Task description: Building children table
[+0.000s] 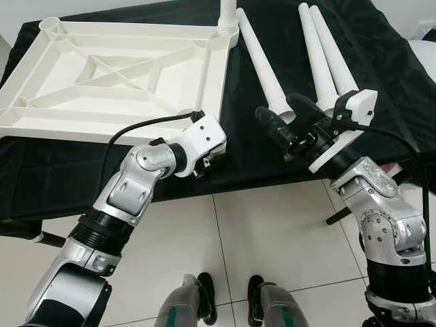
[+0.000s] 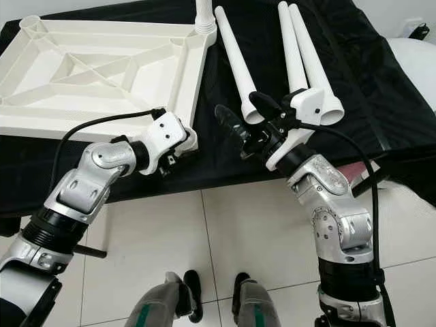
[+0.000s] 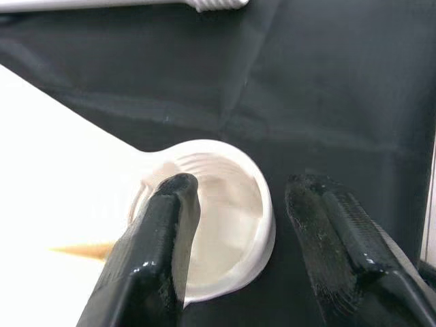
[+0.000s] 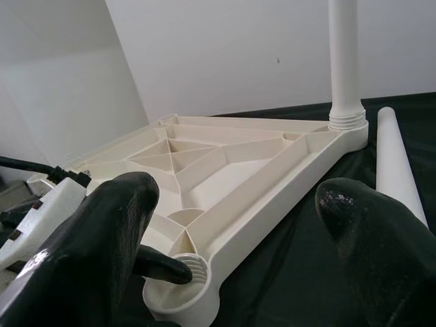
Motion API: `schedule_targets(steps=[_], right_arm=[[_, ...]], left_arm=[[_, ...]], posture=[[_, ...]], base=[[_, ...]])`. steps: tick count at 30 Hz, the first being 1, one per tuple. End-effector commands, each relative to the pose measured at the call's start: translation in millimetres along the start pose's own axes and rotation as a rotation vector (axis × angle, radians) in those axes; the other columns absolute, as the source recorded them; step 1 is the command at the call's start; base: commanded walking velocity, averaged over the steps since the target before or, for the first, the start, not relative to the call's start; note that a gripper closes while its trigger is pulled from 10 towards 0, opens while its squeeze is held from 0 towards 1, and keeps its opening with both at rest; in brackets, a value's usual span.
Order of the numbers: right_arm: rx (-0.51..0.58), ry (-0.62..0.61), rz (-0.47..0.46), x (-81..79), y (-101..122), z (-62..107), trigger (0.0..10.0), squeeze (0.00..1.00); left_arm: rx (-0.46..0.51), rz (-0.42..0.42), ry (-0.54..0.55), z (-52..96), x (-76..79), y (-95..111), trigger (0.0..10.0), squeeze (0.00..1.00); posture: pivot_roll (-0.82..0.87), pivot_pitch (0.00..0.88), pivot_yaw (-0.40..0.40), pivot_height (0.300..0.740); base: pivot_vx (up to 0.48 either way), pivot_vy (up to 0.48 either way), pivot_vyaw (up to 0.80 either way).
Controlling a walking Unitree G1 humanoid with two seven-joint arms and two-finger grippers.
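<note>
On the black cloth (image 1: 272,41) lies the inverted white tabletop (image 1: 102,75), one leg (image 1: 227,17) standing in its far corner socket and three loose legs (image 1: 320,51) beside it. In the left wrist view, the left gripper (image 3: 235,231) straddles the near corner socket (image 3: 225,204), fingers apart, one inside. In the right wrist view, the right gripper (image 4: 238,231) hovers near that socket, fingers spread, holding nothing.

One upturned tabletop (image 1: 102,75), one fitted leg (image 1: 227,17) — three loose legs (image 1: 262,65).
</note>
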State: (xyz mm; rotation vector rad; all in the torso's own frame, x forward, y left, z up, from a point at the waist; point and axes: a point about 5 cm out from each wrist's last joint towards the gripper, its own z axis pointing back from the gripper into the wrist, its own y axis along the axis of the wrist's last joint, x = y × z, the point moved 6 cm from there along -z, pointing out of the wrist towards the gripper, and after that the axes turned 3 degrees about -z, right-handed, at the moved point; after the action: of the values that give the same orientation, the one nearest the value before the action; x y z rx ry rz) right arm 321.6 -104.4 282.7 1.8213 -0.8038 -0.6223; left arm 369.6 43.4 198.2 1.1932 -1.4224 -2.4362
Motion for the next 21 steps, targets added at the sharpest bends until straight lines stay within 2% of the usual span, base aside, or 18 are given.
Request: schedule_targets(steps=[1, 5, 6, 9, 12, 18, 21], right_arm=[[0.009, 0.019, -0.005, -6.3, 1, 0.4, 10.0, 0.00], [0.010, 0.022, -0.008, -7.0, 1, 0.1, 10.0, 0.00], [0.009, 0.021, -0.008, -6.6, 0, 0.7, 10.0, 0.00], [0.007, 0.019, -0.007, -6.3, 0, 1.4, 10.0, 0.00], [0.005, 0.021, -0.011, -6.4, -1, 1.5, 10.0, 0.00], [0.004, 0.031, -0.015, -8.0, -3, -0.2, 10.0, 0.00], [-0.002, 0.040, -0.018, -9.2, -4, -0.9, 10.0, 0.00]], left_arm=[[-0.042, -0.015, 0.011, 1.1, 4.7, -10, 10.0, 0.00], [-0.041, -0.030, 0.013, 5.8, 2.4, -10, 10.0, 0.00], [-0.032, -0.038, 0.019, 13.9, -4.3, -10, 10.0, 0.00], [-0.021, -0.039, 0.023, 20.5, -10.3, -9, 10.0, 0.00], [-0.003, -0.030, 0.025, 37.3, -22.8, -9, 10.0, 0.00], [-0.041, -0.046, 0.007, 49.9, -27.2, -21, 10.0, 0.00], [-0.050, -0.053, 0.010, 51.3, -29.7, -23, 10.0, 0.00]], posture=[[-0.09, 0.240, 0.084, 0.740], [-0.09, 0.237, 0.083, 0.740], [-0.09, 0.235, 0.082, 0.740], [-0.09, 0.235, 0.082, 0.740], [-0.09, 0.230, 0.081, 0.740], [-0.08, 0.224, 0.078, 0.740], [-0.07, 0.227, 0.073, 0.740]], base=[[0.000, 0.000, 0.00], [0.000, 0.000, 0.00], [0.000, 0.000, 0.00], [0.000, 0.000, 0.00], [0.000, 0.000, 0.00], [0.000, 0.000, 0.00], [0.000, 0.000, 0.00]])
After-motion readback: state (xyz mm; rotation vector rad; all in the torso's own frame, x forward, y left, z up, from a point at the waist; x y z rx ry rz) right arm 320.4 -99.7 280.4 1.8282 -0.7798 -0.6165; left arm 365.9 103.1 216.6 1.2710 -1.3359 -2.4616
